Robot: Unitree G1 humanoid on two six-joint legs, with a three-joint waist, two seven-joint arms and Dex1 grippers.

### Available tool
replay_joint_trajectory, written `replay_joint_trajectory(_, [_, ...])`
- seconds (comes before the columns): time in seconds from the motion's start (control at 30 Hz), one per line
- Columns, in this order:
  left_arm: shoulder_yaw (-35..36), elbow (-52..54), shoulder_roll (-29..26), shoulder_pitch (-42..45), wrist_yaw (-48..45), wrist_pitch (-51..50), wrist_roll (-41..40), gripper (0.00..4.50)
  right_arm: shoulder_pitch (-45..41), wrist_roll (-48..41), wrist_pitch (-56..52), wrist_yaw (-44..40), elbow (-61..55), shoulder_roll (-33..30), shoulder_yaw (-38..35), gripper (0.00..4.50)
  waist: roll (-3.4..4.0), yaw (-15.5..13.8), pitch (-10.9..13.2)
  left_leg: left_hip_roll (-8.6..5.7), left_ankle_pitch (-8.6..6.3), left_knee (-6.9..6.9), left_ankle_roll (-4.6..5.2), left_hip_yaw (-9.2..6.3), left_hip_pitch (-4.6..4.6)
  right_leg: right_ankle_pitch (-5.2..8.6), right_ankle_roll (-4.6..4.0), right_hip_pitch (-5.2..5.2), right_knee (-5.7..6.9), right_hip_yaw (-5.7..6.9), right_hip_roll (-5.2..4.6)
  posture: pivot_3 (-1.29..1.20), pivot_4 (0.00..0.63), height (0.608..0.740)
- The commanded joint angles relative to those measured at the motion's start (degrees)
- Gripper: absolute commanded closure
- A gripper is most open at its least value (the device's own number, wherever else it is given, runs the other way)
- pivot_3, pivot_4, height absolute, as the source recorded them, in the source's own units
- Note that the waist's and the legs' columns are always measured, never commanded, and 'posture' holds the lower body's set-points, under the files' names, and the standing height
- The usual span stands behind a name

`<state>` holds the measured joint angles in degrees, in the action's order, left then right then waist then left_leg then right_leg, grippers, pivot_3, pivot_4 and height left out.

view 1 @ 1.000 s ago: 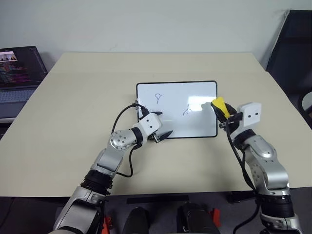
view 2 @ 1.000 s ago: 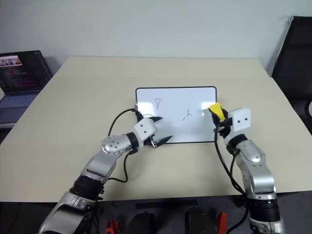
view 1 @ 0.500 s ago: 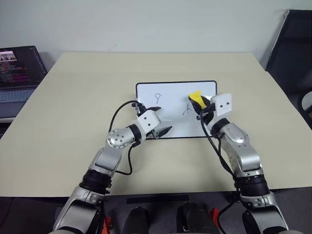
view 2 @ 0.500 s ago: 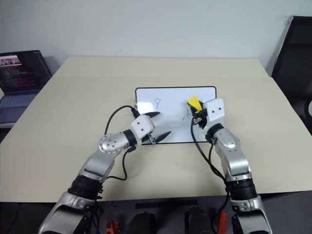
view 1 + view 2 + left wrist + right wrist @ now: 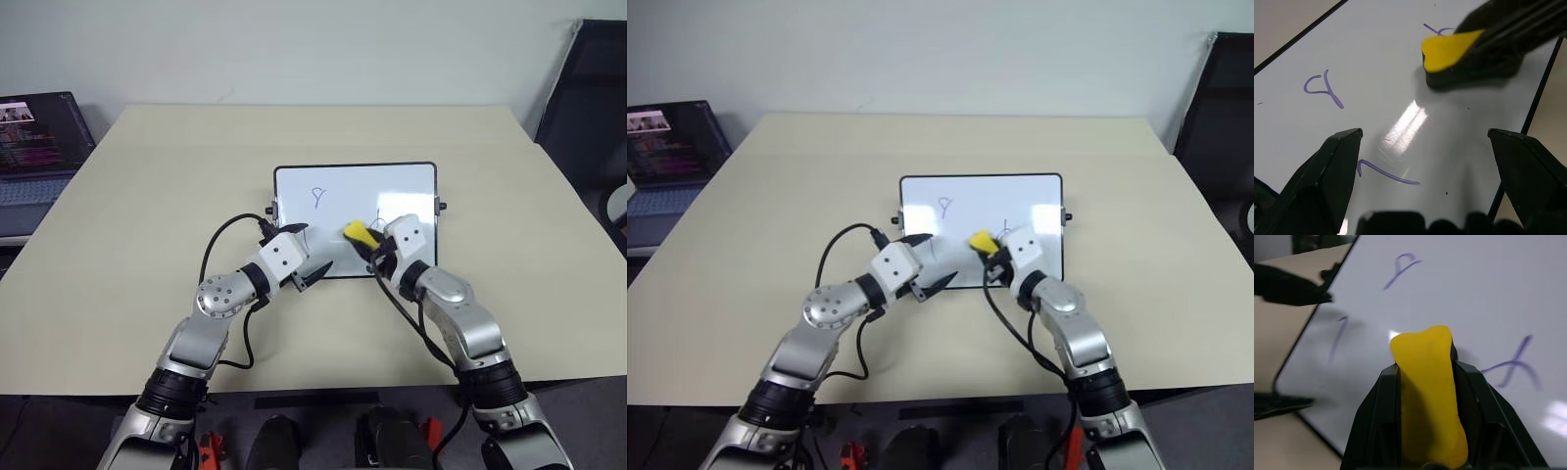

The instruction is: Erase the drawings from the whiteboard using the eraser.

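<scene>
Whiteboard (image 5: 355, 201): one, glossy white with a thin black frame, lying flat near the middle of the beige surface (image 5: 147, 215), long side facing the robot. A small black knob (image 5: 442, 207) sticks out at its right short side.

Drawings: three purple-blue marker marks, all unerased. Loop-like figure (image 5: 318, 197) in the far left part of the whiteboard. Cross-like mark (image 5: 1513, 366) right of centre, just beside the eraser. Short hooked stroke (image 5: 1386, 173) near the board's near left edge, between the left tool's fingers as its wrist camera sees it.

Eraser (image 5: 359, 233): one, a yellow block with a dark underside, held over the middle of the whiteboard, close above the glossy face; whether it touches the board cannot be told.

Right tool (image 5: 1426, 369): black fingers pinching the eraser from both sides, with the yellow end sticking out past the fingertips. Arm reaches in from the right over the near edge of the whiteboard.

Left tool (image 5: 310, 251): fingers spread wide, holding nothing, poised over the near left corner of the whiteboard.

Laptop (image 5: 34, 147): one, open with screen lit, off the surface at far left.

Chair (image 5: 588, 98): dark, at far right beyond the surface.
</scene>
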<state>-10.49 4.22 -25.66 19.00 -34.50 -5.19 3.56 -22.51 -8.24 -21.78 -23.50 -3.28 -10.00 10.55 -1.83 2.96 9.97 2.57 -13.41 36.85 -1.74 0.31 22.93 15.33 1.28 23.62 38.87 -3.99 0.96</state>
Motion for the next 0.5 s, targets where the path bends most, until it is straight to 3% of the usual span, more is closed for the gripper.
replay_joint_trajectory(0.03, [1.56,3.71,-0.6,-0.03,0.11,-0.45,-0.62,0.0,-2.87,0.99,1.66,2.19,0.44,-0.35,-2.84,3.32,0.0,0.03,0.0,0.0,0.0,0.02,0.0,0.0,-0.01,0.0,0.0,-0.01,0.01,0.01,0.0,0.0,0.15,0.74])
replay_joint_trajectory(0.27, [1.6,3.87,-1.08,0.03,-0.49,-0.85,-0.75,0.0,-9.47,6.9,4.78,12.05,10.45,-3.35,-8.5,3.32,-0.01,0.09,0.0,-0.04,0.0,0.04,0.0,0.05,-0.05,-0.02,0.01,-0.01,0.03,0.02,0.0,0.0,0.15,0.74])
replay_joint_trajectory(0.5, [1.54,3.76,-1.09,0.47,-0.98,-0.95,-0.82,0.0,-2.98,6.45,1.58,8.45,3.18,-4.26,-6.17,3.32,-0.06,-0.19,-0.04,-0.02,0.0,0.01,0.0,-0.01,-0.04,-0.01,0.01,-0.07,0.0,0.0,0.0,0.0,0.15,0.74])
